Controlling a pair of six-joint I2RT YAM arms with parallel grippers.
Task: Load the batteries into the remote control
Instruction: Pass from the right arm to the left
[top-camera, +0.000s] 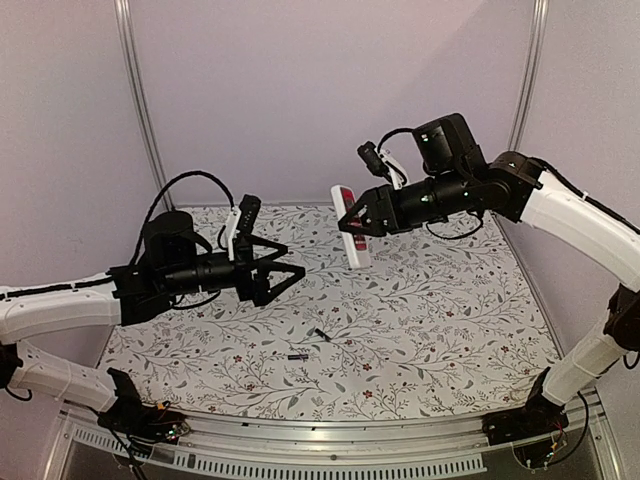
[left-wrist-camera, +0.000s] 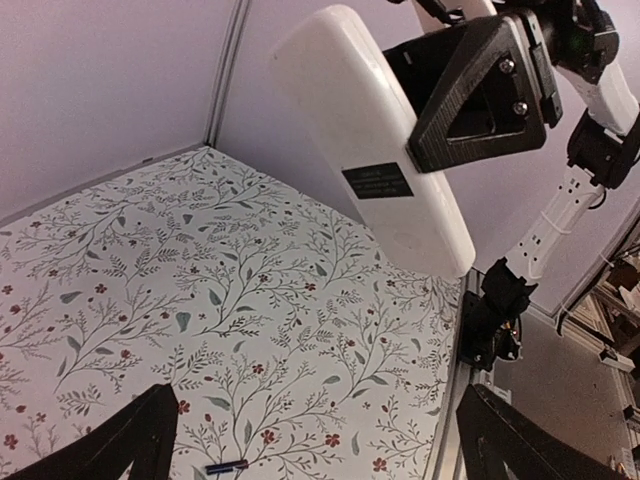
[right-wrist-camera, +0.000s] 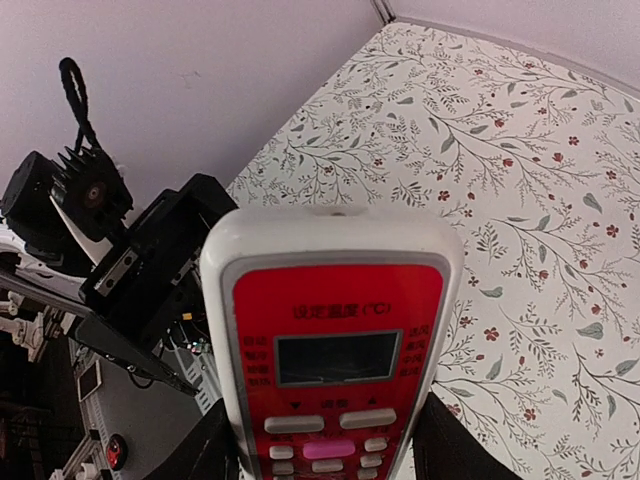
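Setting: pale walls, floral-print desk (top-camera: 450, 330).
Aloft: remote control (top-camera: 358, 252), clamped in right tool (top-camera: 352, 222).
Moving: left tool (top-camera: 293, 260), spread wide, empty.
Left to do: both batteries (top-camera: 322, 334) lying on desk, none loaded.

On the table (top-camera: 450, 330), a little toward 6 o'clock from its middle: the batteries (top-camera: 322, 334), near each other but apart, the second battery (top-camera: 298, 355) at 7 o'clock of the first. Aloft over the 12 o'clock part: the remote control (top-camera: 359, 253), clamped from its 3 o'clock side by the right gripper (top-camera: 356, 222). At 8 o'clock of the remote, above the table's 9 o'clock side: the left gripper (top-camera: 285, 270), fingers spread.
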